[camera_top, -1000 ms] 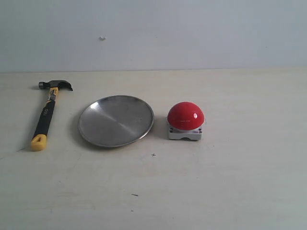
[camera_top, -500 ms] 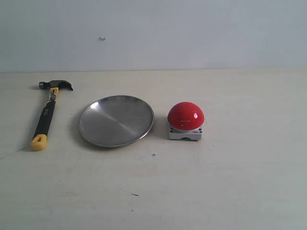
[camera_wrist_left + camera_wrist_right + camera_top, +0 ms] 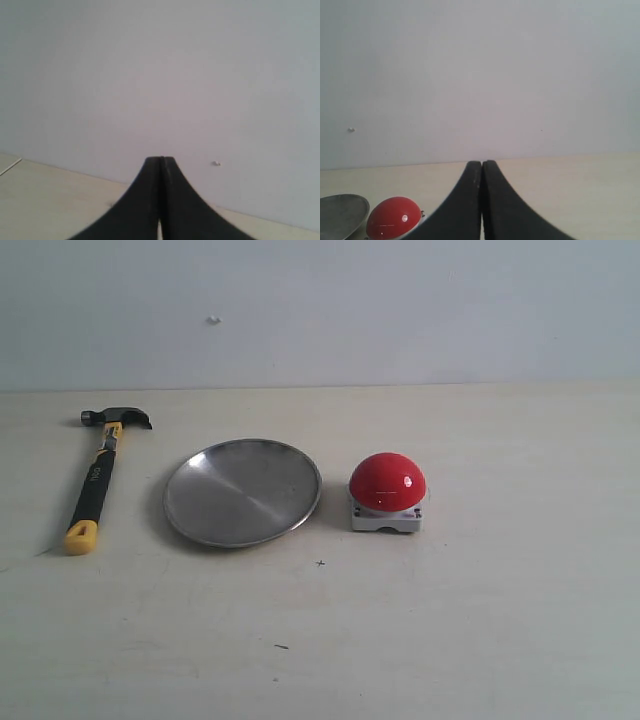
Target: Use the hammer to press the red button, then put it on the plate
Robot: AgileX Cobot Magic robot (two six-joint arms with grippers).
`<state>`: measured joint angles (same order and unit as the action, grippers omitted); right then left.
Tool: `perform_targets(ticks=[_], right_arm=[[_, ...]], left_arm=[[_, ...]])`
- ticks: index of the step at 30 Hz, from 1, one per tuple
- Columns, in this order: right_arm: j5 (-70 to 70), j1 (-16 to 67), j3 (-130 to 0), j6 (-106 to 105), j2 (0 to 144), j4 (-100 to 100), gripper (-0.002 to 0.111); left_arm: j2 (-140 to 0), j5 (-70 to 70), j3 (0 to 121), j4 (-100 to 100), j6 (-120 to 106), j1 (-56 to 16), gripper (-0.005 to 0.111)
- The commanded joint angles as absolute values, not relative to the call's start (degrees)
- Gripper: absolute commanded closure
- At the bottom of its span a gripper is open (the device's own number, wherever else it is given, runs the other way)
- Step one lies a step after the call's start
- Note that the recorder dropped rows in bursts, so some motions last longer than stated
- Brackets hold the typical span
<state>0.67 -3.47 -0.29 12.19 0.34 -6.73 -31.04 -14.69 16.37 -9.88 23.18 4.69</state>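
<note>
The hammer (image 3: 97, 478) lies at the left of the surface (image 3: 480, 620), head far, yellow cap near. The plate (image 3: 242, 492) sits to its right, apart from it. The button (image 3: 387, 483) stands just right of the plate, not touching. The left tool (image 3: 160, 162) is pinched closed on nothing, and so is the right tool (image 3: 482, 165).

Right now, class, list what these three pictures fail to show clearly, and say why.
1. Exterior view: marking on the hammer handle, too small to read.
2. Exterior view: both arms, outside the frame.
3. Right wrist view: plate and button, cut by the picture's edge.
4. Left wrist view: hammer, mostly hidden behind the gripper's fingers.
</note>
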Motion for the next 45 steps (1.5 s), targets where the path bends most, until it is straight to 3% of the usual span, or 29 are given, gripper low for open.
perform_targets(ticks=[1, 8, 16, 28, 45], right_arm=[[0.8, -3.8, 0.0, 12.1, 0.0, -7.1, 0.108], [0.8, -3.8, 0.0, 12.1, 0.0, -7.1, 0.108], [0.8, -3.8, 0.0, 12.1, 0.0, -7.1, 0.108], [0.8, -3.8, 0.0, 12.1, 0.0, -7.1, 0.108], [0.8, -3.8, 0.0, 12.1, 0.0, -7.1, 0.108]], left_arm=[[-34.1, -23.6, 16.8, -9.4, 23.1, 4.6, 0.107], [-39.6, -30.1, 17.0, -9.3, 23.1, 4.6, 0.107], [-50.8, -21.1, 25.6, -9.3, 21.4, 4.7, 0.107], [-74.6, -3.8, 53.7, -9.6, 15.4, 5.1, 0.107], [-110.6, 37.6, 99.4, -7.1, 8.4, 6.6, 0.107]])
